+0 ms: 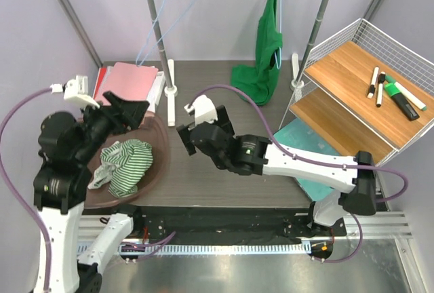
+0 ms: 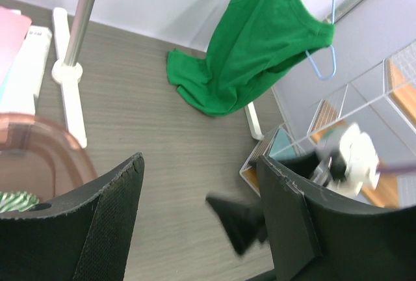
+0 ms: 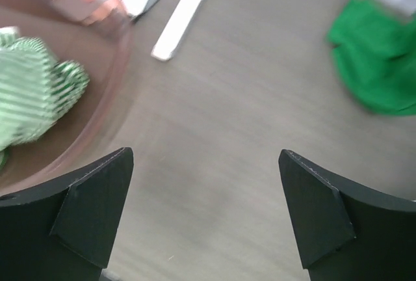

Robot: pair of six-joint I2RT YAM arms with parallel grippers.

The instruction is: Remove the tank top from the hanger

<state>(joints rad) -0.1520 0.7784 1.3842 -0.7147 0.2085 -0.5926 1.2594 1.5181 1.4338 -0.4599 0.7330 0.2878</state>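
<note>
The green tank top (image 1: 261,55) is hanging lengthwise from its hanger (image 2: 323,66), its hem pooling on the bench (image 1: 224,178). It is lying back-right of your right pincer (image 3: 207,156), the nearer one. That and the left pincer (image 2: 200,162) are both standing apart, gripping nothing.

Green tank top (image 2: 253,53) is hanging off the blue hanger (image 2: 323,66), hem pooling by the table's (image 2: 149,118) far edge; left gripper (image 2: 200,161) is gaping, gripping nothing.

Green tank top (image 1: 266,42), hanging on light-blue hanger (image 2: 323,76), hem crumpled on table (image 1: 217,79)
</note>
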